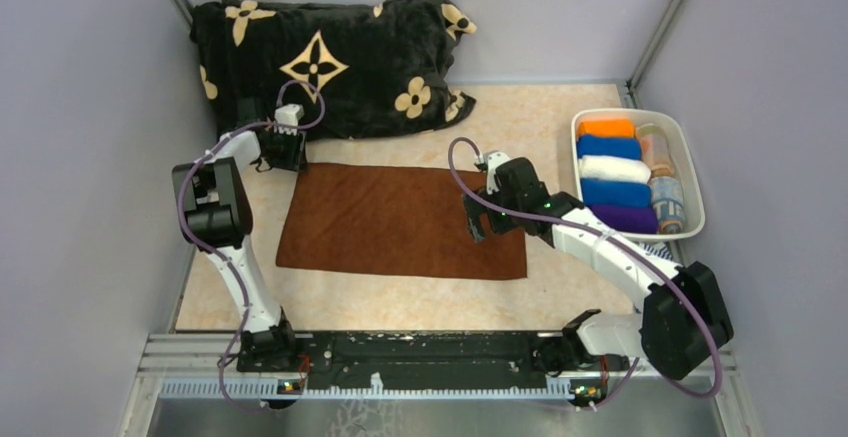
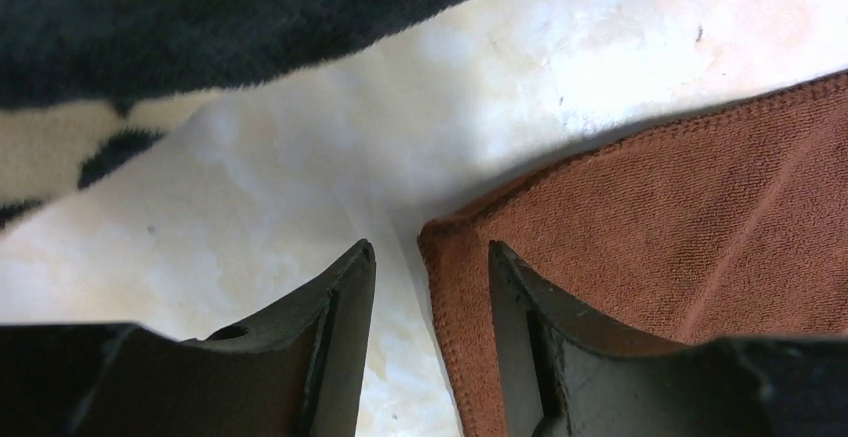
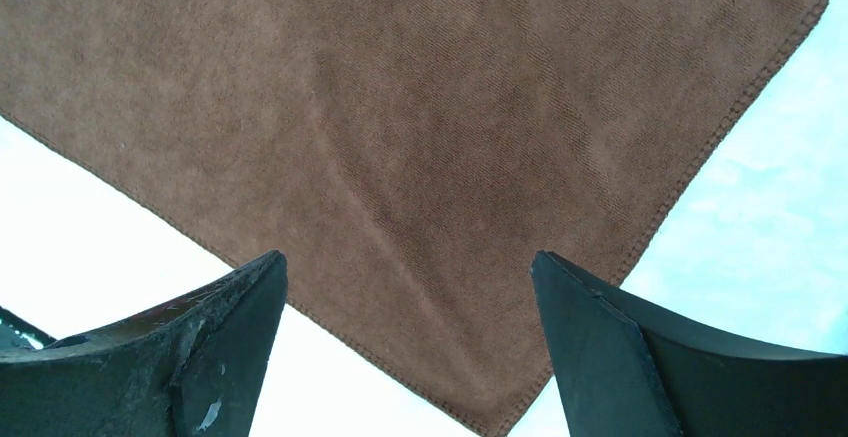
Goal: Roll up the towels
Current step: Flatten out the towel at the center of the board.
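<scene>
left gripper (image 2: 430,247) at the brown towel's (image 1: 400,219) far-left corner, jaws apart astride its edge; right gripper (image 3: 408,255) hovers over the towel's right end, jaws spread wide.

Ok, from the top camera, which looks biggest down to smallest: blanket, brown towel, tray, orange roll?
1. Blanket, only just, and it's bunched up
2. Brown towel
3. Tray
4. Orange roll
</scene>
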`<state>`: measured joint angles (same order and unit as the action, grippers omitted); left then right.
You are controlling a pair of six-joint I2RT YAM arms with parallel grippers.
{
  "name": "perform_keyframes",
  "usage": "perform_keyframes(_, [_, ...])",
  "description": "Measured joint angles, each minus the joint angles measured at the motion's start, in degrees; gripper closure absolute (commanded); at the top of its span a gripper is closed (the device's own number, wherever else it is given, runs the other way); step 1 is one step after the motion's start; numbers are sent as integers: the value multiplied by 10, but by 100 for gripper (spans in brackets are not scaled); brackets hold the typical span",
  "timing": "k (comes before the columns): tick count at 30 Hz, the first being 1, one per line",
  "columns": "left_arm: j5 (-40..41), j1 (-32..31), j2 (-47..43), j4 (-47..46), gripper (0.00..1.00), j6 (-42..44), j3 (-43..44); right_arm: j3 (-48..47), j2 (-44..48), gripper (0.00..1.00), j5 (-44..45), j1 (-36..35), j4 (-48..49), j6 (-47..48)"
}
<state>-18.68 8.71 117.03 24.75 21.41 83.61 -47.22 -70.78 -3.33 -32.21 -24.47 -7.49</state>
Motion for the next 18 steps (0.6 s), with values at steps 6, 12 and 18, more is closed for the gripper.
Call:
perform_keyframes(6, [-39, -3, 37, 8, 57, 43, 43, -1, -22, 8, -5, 0, 9, 15])
perform_keyframes(12, [-80, -3, 62, 32, 78, 68, 77, -5, -39, 8, -3, 0, 5, 33])
perform_keyframes(18, [-89, -3, 62, 57, 95, 77, 82, -56, -59, 9, 26, 3, -14, 65])
